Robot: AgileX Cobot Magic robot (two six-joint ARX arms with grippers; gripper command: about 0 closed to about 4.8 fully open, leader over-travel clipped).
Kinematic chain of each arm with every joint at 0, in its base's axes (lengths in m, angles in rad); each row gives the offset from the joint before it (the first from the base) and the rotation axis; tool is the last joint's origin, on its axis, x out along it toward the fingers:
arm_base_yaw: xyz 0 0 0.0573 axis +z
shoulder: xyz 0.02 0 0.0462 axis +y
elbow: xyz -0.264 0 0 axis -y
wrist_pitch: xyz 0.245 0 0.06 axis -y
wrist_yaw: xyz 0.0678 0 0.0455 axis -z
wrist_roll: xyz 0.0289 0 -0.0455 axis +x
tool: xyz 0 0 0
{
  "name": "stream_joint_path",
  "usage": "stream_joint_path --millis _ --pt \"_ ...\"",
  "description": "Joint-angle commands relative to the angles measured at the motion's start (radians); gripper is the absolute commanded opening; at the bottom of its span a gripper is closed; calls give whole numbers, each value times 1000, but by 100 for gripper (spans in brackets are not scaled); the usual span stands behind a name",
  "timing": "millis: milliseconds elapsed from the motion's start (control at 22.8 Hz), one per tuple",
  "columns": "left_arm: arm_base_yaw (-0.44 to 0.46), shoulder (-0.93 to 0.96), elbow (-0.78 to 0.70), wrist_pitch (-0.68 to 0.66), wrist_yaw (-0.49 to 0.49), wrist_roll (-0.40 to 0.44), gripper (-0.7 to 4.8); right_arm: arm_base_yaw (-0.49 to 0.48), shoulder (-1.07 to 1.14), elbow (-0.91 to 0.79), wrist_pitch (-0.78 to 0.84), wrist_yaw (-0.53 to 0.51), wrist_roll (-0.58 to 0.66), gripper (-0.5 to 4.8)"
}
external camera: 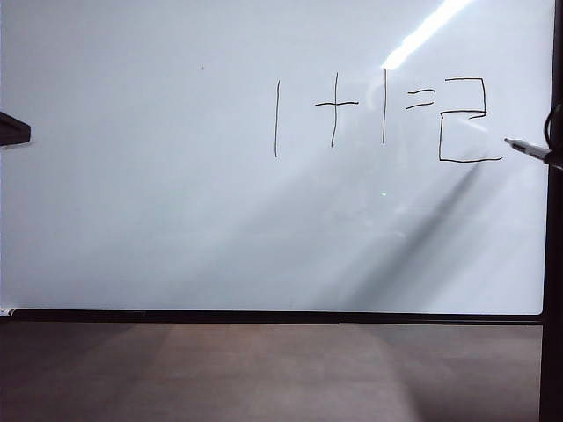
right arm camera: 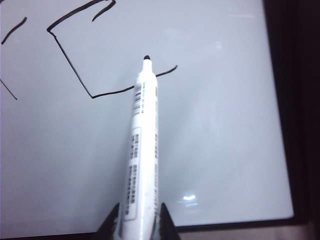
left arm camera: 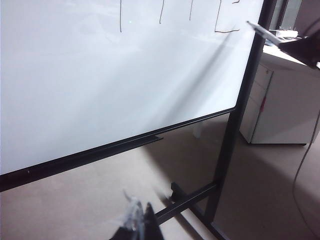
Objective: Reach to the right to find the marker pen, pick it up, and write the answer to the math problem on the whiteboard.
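The whiteboard (external camera: 176, 220) fills the exterior view and bears the math problem (external camera: 332, 110), one plus one equals. Right of it stands the answer (external camera: 471, 161), a boxy two. My right gripper (right arm camera: 138, 212) is shut on the marker pen (right arm camera: 142, 150), its white barrel clamped between the two black fingers. In the exterior view the marker pen (external camera: 528, 148) pokes in from the right edge. Its tip lies just right of the bottom stroke of the answer (right arm camera: 70, 63) and looks slightly off the board. My left gripper (left arm camera: 139, 217) is held about as high as the right one, fingertips together, holding nothing.
A dark object (external camera: 13, 129) juts in at the exterior view's left edge. The board's black stand (left arm camera: 190, 200) has floor bars. A white drawer cabinet (left arm camera: 280, 100) stands beyond the board's right post. Brown floor lies below the board.
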Motion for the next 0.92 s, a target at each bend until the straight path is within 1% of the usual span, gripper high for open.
stream_joint_path --millis 44,175,263,350,438,525,613,701,788,919 --pt "3 1 1 12 0 1 -5 -1 -82 -53 27 19 14 -9" --pt "33 1 1 12 1 1 -5 -1 -168 -99 21 32 18 -9" --pt "97 1 1 12 0 1 -5 -1 -250 -148 2 64 18 -9" --pt "199 1 1 13 0 1 -5 -2 -350 -217 0 64 18 -9" --pt "315 1 1 12 0 1 -5 1 -469 -285 -42 63 23 -9" --pt "442 1 1 12 0 1 -5 8 -608 -333 -155 60 46 -9" --pt "558 1 1 12 0 1 -5 9 -737 -351 -295 28 64 -9" --pt "615 1 1 12 -9 2 -5 9 -817 -352 -391 21 64 -9" --pt "646 1 1 13 -11 1 -4 14 -903 -352 -486 22 58 -9" --pt "653 1 1 13 -11 1 -4 18 -1006 -352 -599 21 17 -9"
